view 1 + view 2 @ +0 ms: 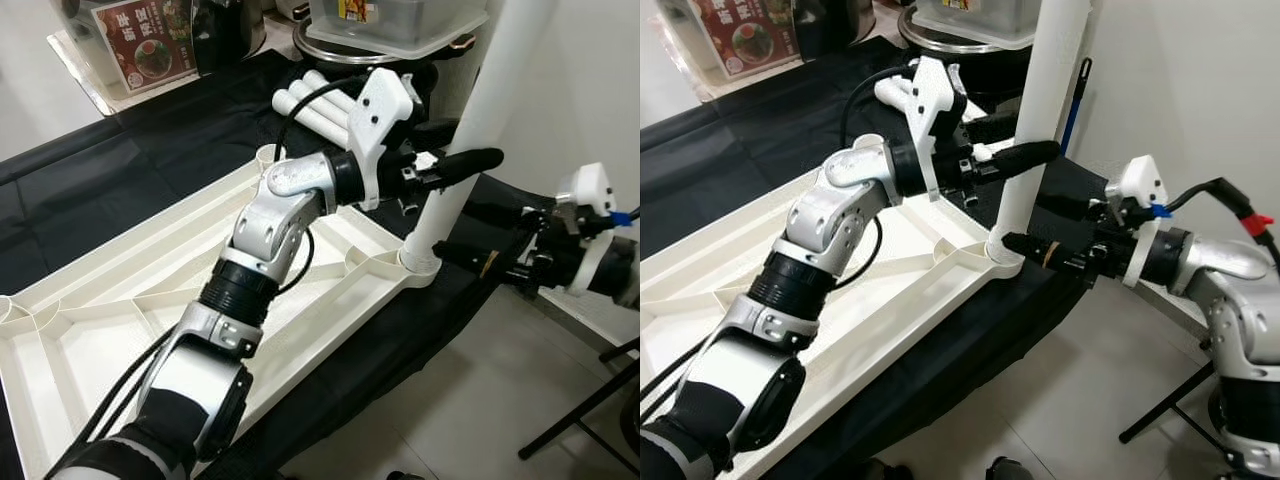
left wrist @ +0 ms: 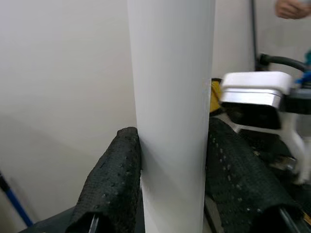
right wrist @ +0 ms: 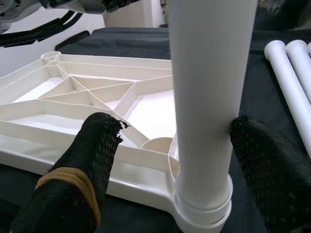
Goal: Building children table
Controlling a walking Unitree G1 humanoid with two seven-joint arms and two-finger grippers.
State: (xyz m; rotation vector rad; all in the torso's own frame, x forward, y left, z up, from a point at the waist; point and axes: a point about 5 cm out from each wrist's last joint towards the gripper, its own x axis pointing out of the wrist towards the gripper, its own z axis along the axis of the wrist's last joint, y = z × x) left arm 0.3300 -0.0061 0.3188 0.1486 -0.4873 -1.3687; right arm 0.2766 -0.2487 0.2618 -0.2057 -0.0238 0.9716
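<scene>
a white table leg (image 1: 480, 120) stands upright in the corner socket of the upturned white tabletop (image 1: 150, 290). the left end effector (image 2: 170, 160) clamps it; the right end effector (image 3: 170, 160) straddles its base, fingers apart.

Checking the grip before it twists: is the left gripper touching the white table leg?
Touching. In the left wrist view both fingers press against the sides of the white table leg, with no gap showing.

table leg (image 1: 497, 90) top cropped, tabletop (image 1: 120, 300) corner cropped
</scene>
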